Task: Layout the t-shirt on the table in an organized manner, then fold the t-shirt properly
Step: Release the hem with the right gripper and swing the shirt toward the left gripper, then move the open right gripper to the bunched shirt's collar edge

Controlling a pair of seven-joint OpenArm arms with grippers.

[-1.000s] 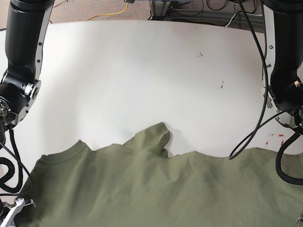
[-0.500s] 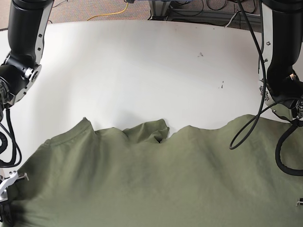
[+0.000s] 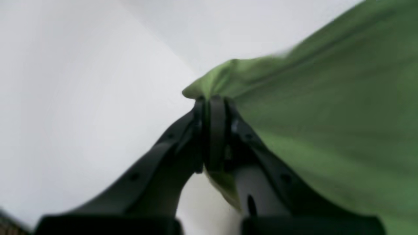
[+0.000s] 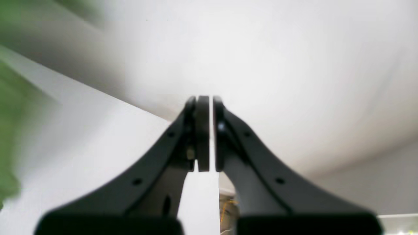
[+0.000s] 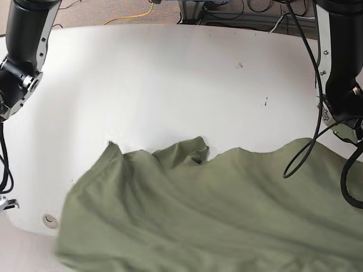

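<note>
The left fingers point(image 3: 214, 101) are pressed tight together on a bunched edge of the t-shirt point(image 3: 326, 124). The green cloth pokes out just past the black tips and spreads away to one side. Only the left wrist view shows this pinch; the base view cuts that hand off.

The right fingers point(image 4: 205, 99) are almost together, with only a thin slit between them. Nothing is in them. A blurry bit of green shows at the side of that view, apart from the tips.

The base view shows only part of the t-shirt point(image 5: 215, 209). It lies over the near part of the worktop point(image 5: 170, 79) and runs off the near edge. Its far edge is wavy, with a small folded bump in the middle. The cloth is soft olive green with long, low wrinkles.

The worktop is smooth and white, with a rounded edge. A small round hole point(image 5: 51, 219) sits near the near edge, just beside the cloth.
</note>
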